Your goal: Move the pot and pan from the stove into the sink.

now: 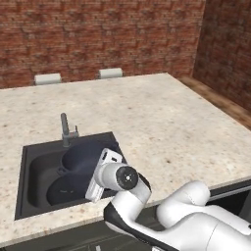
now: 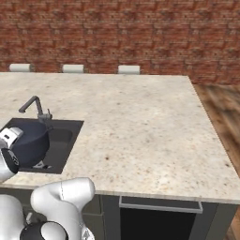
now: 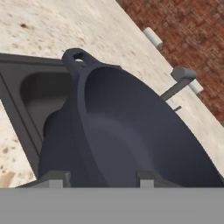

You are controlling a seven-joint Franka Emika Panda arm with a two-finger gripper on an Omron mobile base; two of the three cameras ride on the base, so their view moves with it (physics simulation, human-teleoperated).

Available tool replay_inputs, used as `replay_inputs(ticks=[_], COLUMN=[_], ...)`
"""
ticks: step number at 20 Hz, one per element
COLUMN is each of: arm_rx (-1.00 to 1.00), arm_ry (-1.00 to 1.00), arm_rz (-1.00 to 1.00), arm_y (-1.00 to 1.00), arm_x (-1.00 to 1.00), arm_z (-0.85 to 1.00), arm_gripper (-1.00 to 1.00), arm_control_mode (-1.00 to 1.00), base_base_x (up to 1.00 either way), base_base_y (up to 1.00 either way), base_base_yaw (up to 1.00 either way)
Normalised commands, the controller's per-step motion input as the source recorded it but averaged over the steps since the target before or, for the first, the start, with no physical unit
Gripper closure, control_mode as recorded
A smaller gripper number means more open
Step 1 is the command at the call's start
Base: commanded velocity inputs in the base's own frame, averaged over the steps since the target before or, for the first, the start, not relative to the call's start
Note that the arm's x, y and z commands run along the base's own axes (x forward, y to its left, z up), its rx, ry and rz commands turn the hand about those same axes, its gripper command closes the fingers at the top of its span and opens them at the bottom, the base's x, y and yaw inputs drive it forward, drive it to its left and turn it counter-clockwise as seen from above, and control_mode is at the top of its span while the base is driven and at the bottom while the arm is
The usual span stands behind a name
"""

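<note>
1. In the left base view, the sink (image 1: 25,162) lies left of the arm, its faucet (image 1: 65,130) standing at the basin's back rim.
2. The pot (image 1: 86,156) hangs tilted over the basin, just in front of the faucet; a darker round shape sits lower in the basin, too dim to identify.
3. The gripper (image 3: 99,179) straddles the pot's near rim, fingers pinching the wall between them.
4. Judged step: lowering the pot into the sink. Next comes setting it down level, then letting go.
</note>
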Motion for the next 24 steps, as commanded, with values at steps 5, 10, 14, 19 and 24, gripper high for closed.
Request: replay_inputs(ticks=[5, 10, 14, 19, 24], arm_rx=[0.03, 0.03, 0.00, 0.00, 0.00], arm_ry=[0.00, 0.00, 0.00, 0.01, 0.00], arm_rz=[0.00, -0.03, -0.09, -0.10, -0.10], arm_y=[0.06, 0.15, 0.24, 0.28, 0.33], arm_x=[0.16, 0.26, 0.50, 0.50, 0.43], arm_z=[-0.17, -0.24, -0.24, -0.33, -0.39], arm_gripper=[1.00, 1.00, 1.00, 1.00, 1.00], arm_control_mode=[-1.00, -1.00, -1.00, -1.00, -1.00], base_base_x=[0.00, 0.00, 0.00, 0.00, 0.00], base_base_y=[0.00, 0.00, 0.00, 0.00, 0.00], base_base_yaw=[0.00, 0.00, 0.00, 0.00, 0.00])
